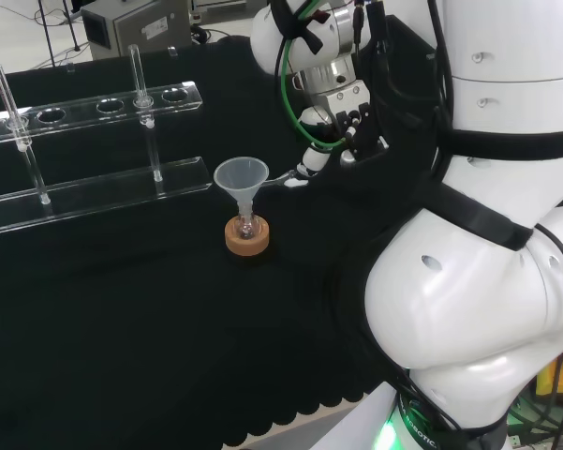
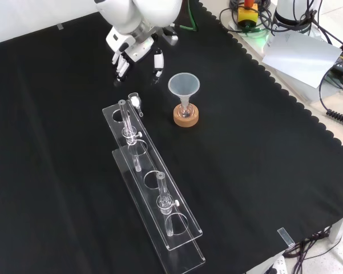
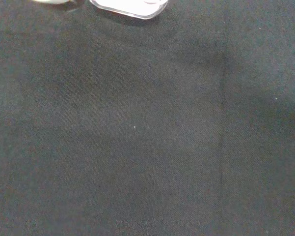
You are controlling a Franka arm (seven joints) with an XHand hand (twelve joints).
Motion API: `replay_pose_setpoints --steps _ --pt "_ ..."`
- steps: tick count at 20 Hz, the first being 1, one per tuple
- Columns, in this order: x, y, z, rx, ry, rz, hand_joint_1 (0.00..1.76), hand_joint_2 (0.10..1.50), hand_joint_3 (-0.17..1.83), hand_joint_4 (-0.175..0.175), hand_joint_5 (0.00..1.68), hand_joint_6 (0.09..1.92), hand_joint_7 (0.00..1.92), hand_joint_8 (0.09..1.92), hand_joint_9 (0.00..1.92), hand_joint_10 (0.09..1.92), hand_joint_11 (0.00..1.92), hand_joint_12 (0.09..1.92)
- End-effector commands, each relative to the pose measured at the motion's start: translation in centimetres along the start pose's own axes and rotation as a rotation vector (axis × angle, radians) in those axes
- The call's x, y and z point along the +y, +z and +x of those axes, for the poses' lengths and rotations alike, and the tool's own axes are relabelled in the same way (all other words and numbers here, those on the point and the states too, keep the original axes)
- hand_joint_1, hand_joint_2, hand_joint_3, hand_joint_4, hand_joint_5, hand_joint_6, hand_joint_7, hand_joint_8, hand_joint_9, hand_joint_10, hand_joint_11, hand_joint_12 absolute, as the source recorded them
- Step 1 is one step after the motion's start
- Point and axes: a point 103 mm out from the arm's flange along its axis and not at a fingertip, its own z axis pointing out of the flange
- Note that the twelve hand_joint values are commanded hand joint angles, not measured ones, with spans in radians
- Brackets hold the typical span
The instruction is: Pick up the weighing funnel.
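The weighing funnel (image 2: 136, 101), a small clear scoop with a short stem, lies on the black cloth just past the far end of the clear rack in the front view. In the head view it shows faintly as a clear piece (image 1: 283, 177) right of the big funnel. The hand (image 2: 138, 48) hangs over the cloth a little beyond it, fingers (image 2: 121, 68) pointing down, spread and holding nothing. In the head view the hand (image 1: 342, 117) reaches down towards the piece with a fingertip close to it. The clear-rimmed end of the weighing funnel shows over the cloth at the top edge of the wrist view.
The big funnel (image 2: 184, 85) stands mouth up in a small flask on a cork ring (image 2: 186, 118), right of the weighing funnel in the front view. A clear two-tier tube rack (image 2: 154, 188) holds two glass tubes. The arm's white links (image 1: 487, 234) stand at the head view's right.
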Motion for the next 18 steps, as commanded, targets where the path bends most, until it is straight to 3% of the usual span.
replay_pose_setpoints --steps 1,18 --pt "1.3 0.6 0.4 0.0 0.017 -0.019 0.75 0.66 0.58 -0.076 0.46 0.09 0.46 0.7 0.76 0.58 0.46 1.3" --pt "2.7 3.3 1.2 0.005 0.034 -0.016 0.78 0.65 0.59 -0.075 0.58 0.12 0.48 0.71 0.78 0.58 0.47 1.29"
